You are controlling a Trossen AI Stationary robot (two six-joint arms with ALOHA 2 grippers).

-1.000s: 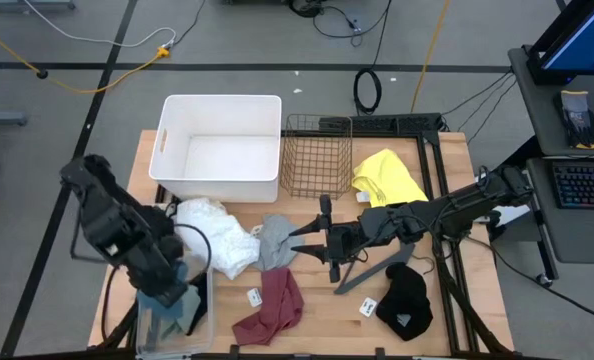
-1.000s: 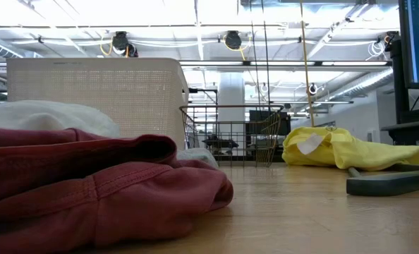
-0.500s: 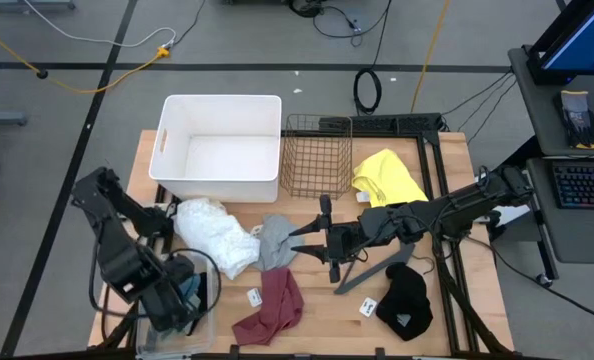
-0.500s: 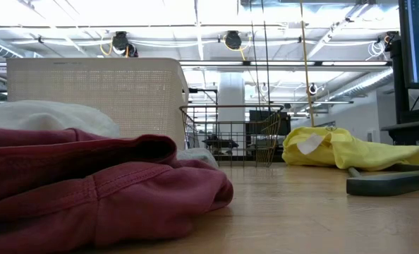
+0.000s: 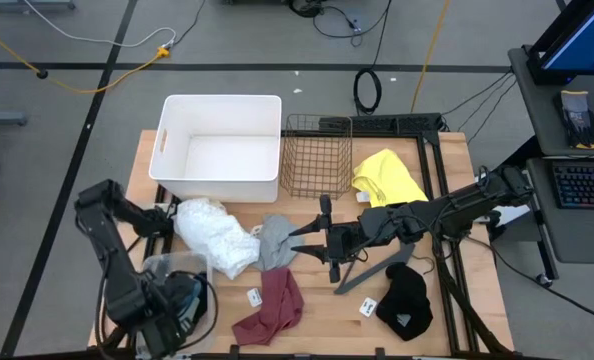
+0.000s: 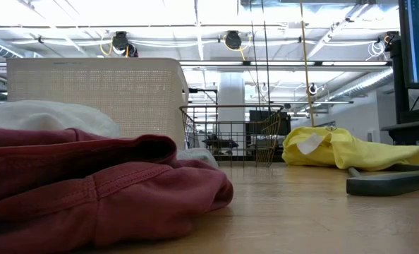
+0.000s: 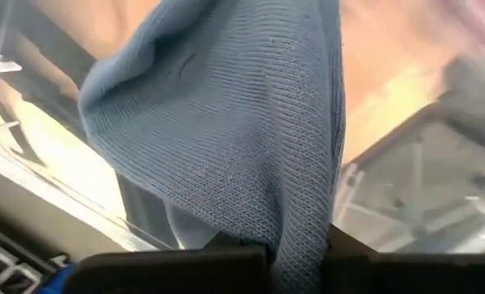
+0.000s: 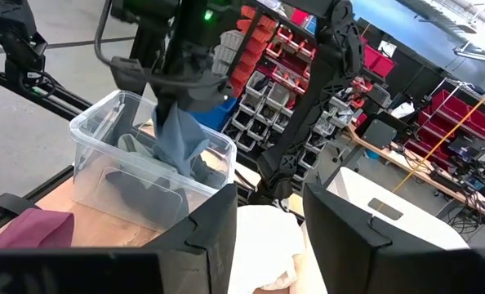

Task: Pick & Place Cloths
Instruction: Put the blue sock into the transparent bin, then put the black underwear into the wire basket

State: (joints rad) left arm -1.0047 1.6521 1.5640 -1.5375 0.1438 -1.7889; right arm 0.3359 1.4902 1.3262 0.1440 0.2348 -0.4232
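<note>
- High view: my left tool (image 5: 173, 305) is down at the near left corner of the desk (image 5: 447, 180), above the clear plastic bin (image 5: 205, 268), clamped on the teal-blue cloth (image 5: 187, 292). My right tool (image 5: 299, 241) hangs above the middle of the desk, over the grey cloth (image 5: 275, 242), fingers partly apart and holding nothing. The white cloth (image 5: 215, 232) lies beside the grey one, the maroon cloth (image 5: 275, 305) near the front edge, the yellow cloth (image 5: 388, 176) by the wire basket (image 5: 316, 154), the black cloth (image 5: 408, 301) at front right. A white tub (image 5: 220, 146) stands at the back, and a dark hanger (image 5: 369, 274) lies by the black cloth.
- Low view: maroon cloth (image 6: 89, 194) fills the foreground, white cloth (image 6: 47, 116) behind it, yellow cloth (image 6: 347, 149) far right. Neither tool shows.
- Left wrist view: the teal-blue cloth (image 7: 226, 131) hangs pinched between my left fingers, over the bin's clear wall (image 7: 46, 175).
- Right wrist view: my right fingers (image 8: 344, 233) stand parted and empty; beyond, the left tool (image 8: 177, 100) holds the teal-blue cloth (image 8: 177, 139) in the bin (image 8: 104, 175).
</note>
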